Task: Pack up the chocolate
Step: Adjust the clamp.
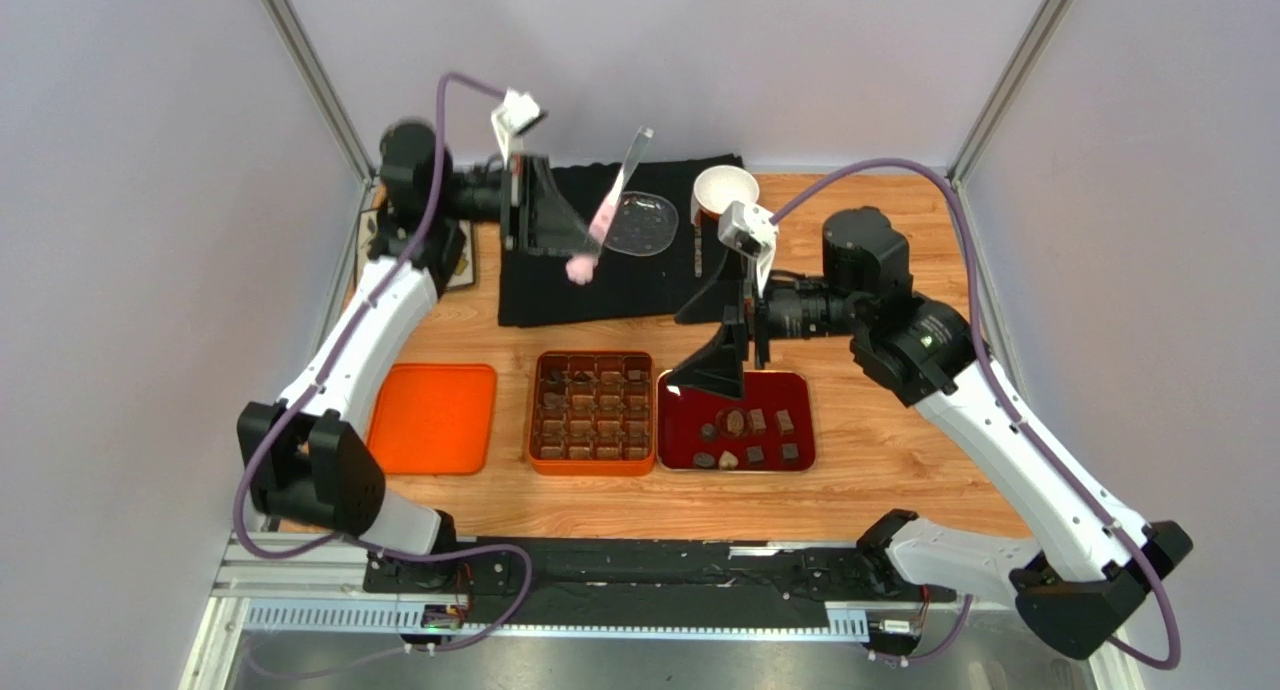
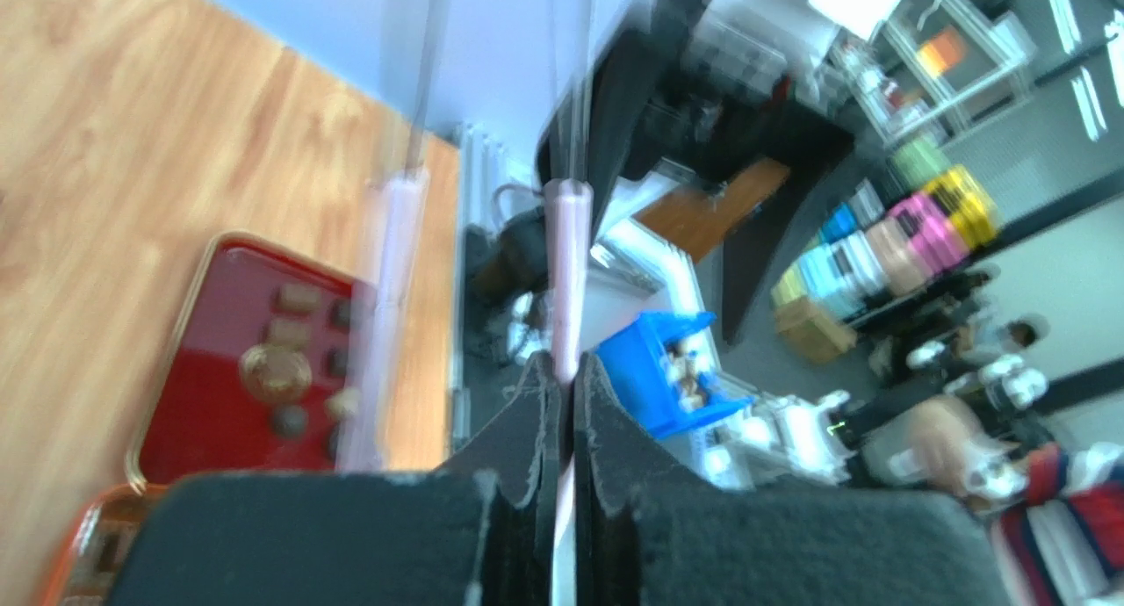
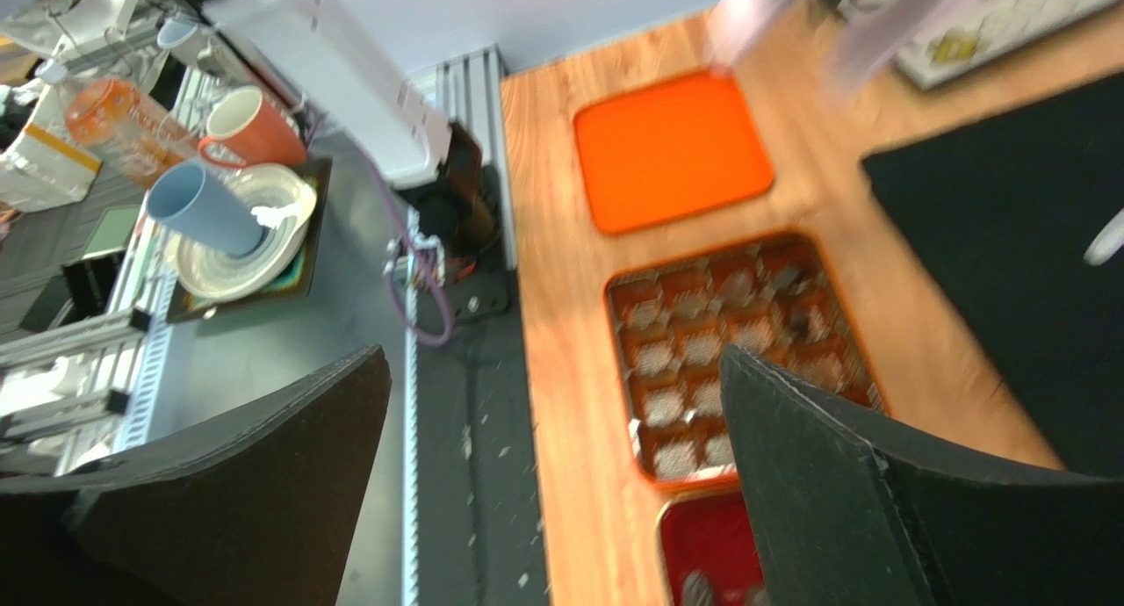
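Several pieces of chocolate (image 1: 739,422) lie in the red tray (image 1: 792,393), right of the orange box (image 1: 537,416) with its dark grid compartments. My right gripper (image 1: 718,363) hangs open above the tray's left end; in the right wrist view the gripper (image 3: 554,356) has its fingers spread wide with nothing between them, over the box (image 3: 633,369) and the tray (image 3: 706,553). My left gripper (image 1: 564,225) is raised over the black mat at the back, shut on clear pink-tipped tongs (image 1: 609,210). In the left wrist view the gripper (image 2: 570,369) pinches one tong arm (image 2: 567,264), with chocolate (image 2: 275,369) far below.
An orange lid (image 1: 433,417) lies left of the box. The black mat (image 1: 661,285) at the back holds a clear dish (image 1: 643,225), with a cup (image 1: 724,192) at its right corner. Metal frame posts stand at the back corners.
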Controlling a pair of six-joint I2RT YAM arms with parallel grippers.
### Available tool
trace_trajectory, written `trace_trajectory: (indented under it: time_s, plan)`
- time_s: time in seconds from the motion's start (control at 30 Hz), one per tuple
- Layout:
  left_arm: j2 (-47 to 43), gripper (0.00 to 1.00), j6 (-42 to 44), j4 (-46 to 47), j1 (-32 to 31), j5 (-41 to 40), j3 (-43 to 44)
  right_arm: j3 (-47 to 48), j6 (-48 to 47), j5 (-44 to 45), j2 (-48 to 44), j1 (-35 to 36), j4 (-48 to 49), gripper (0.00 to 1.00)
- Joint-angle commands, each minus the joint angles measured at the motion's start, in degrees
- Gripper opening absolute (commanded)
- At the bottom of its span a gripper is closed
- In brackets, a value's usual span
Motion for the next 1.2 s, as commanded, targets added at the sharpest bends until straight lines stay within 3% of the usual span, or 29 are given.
trace_trajectory:
  time_s: [0.0,0.03,0.07,0.1,0.2,0.23,0.37,0.43,0.57,0.7,0.83,1.17]
  plan:
    - [9.04,0.0,63.17,-84.57,-5.82,-19.38,39.28,-1.89,0.29,-0.32,-7.11,0.03,-2.5,1.0]
    - [12.21,0.0,73.17,-93.71,-10.31,-38.54,51.58,-1.54,-0.15,-0.13,-7.46,0.03,-5.04,1.0]
    - [15.98,0.0,81.01,-101.19,-13.4,-42.04,53.1,-1.28,-0.67,-0.04,-8.08,-0.06,-6.28,1.0]
    - [16.98,0.0,83.0,-103.18,-16.13,-43.03,52.77,-1.01,-1.2,0.74,-8.26,-0.06,-7.43,1.0]
    - [12.88,0.0,92.5,-104.18,-18.97,-44.44,39.63,1.36,-5.5,3.55,-8.96,-0.32,-13.92,1.0]
    - [6.68,0.0,95.74,-101.91,-19.32,-45.92,28.88,2.76,-6.3,4.17,-9.05,-0.41,-16.73,1.0]
    - [-8.48,0.0,104.63,-93.1,-19.67,-47.52,8.67,6.53,-11.21,7.42,-9.66,-1.11,-22.37,1.0]
    - [-12.96,0.0,107.18,-93.36,-19.67,-48.92,4.45,7.6,-12.37,8.04,-9.75,-1.29,-24.3,1.0]
    - [-14.83,0.0,108.33,-97.91,-19.67,-45.95,5.03,5.24,-12.9,6.55,-10.28,-1.2,-21.95,1.0]
    - [-16.05,0.0,109.74,-100.39,-19.59,-40.94,6.09,-7.47,-10.62,3.57,-14.66,-1.29,-8.52,1.0]
    - [-17.9,0.0,111.32,-101.44,-20.29,-40.84,5.13,-11.38,-7.37,1.98,-14.69,-0.76,2.91,1.0]
    - [-17.47,0.0,110.1,-102.5,-23.19,-41.19,5.48,-12.43,-11.23,14.19,-6.68,11.53,9.52,1.0]
